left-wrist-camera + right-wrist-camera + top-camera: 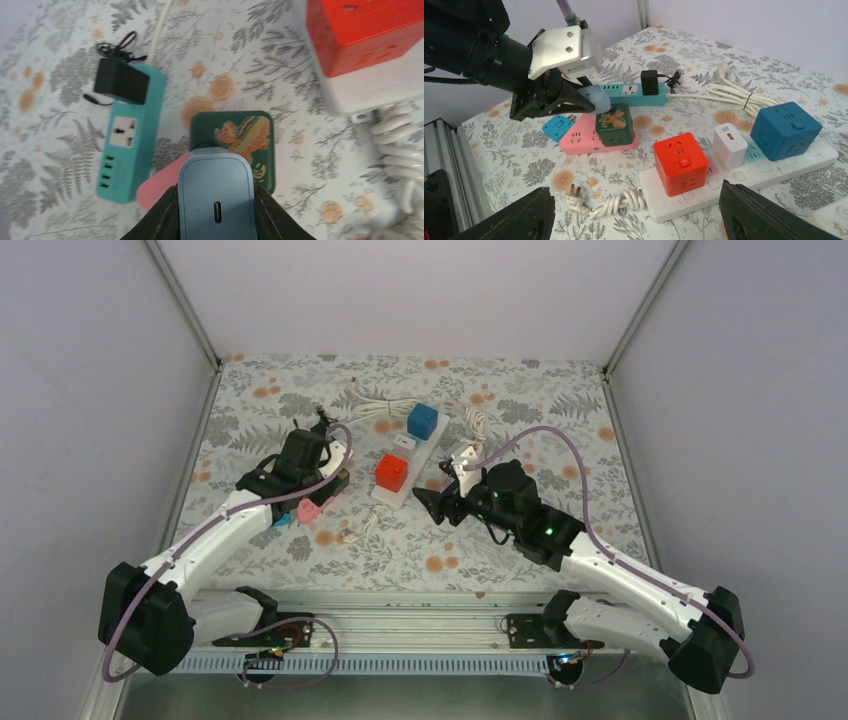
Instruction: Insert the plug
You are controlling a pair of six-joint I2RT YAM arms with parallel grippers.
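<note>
Left wrist view: the left pincer (216, 211) is clenched on the pale blue plug (215, 175), directly over the green socket cube (247, 135) on the pink strip (156, 192). I judge that insertion is in hand; the next move needs the prongs aligned, then a straight press down. The right pincer (435, 506) is released and idle.

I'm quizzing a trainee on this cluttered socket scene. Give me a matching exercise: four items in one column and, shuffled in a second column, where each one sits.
Items
1. red cube
2. black adapter
3. pale blue charger
4. green cube

Places
A. sitting on the pink strip
B. gripped in the left end effector
C. plugged into the white power strip
D. plugged into the teal strip

Pairs: 1-C, 2-D, 3-B, 4-A
</note>
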